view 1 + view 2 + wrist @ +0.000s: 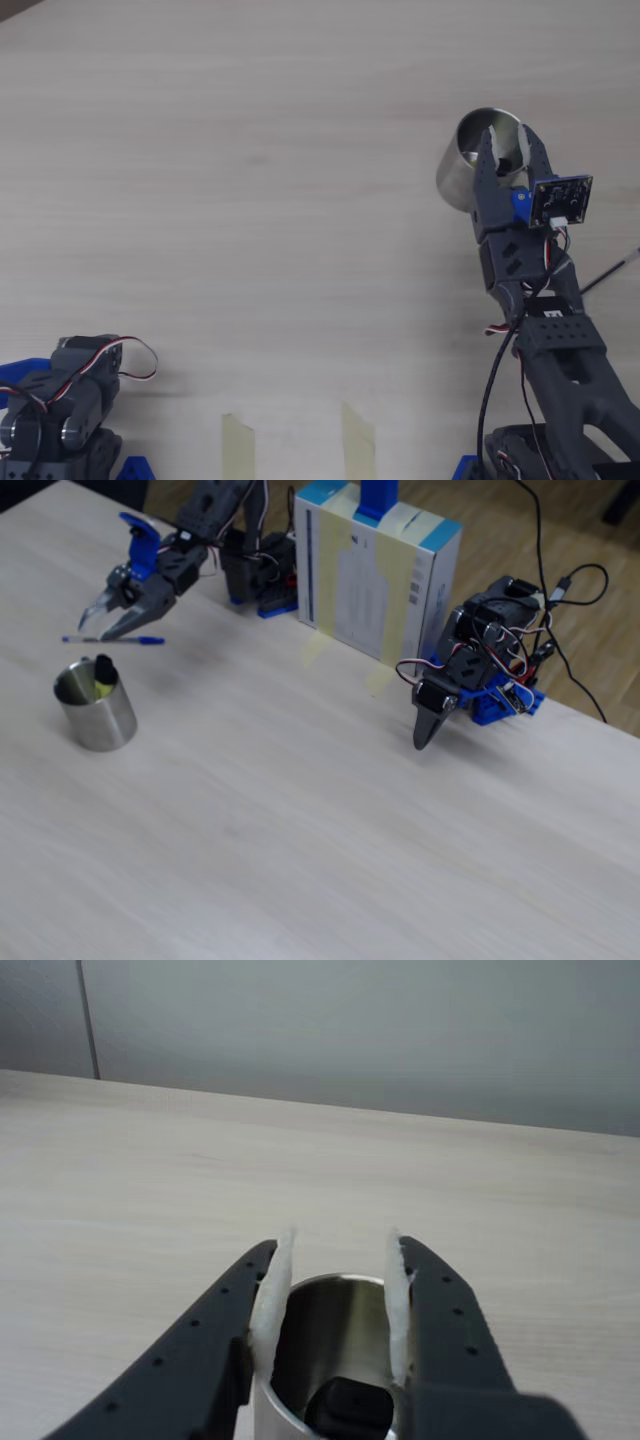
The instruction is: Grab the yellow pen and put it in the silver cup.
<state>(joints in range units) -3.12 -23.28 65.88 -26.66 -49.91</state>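
One yellow pen (101,676) stands inside the silver cup (96,713), black cap poking above the rim at the far-left of the bench (330,810) in the fixed view. The tool (340,1250) hangs just above the cup's mouth, white-padded fingers (272,1295) spread, nothing between them. I'd judge the pen light, stiff and a touch slick; the chunky barrel is the spot to pinch. The cup looks smooth and tippable. A thin blue pen (112,639) lies just beyond.
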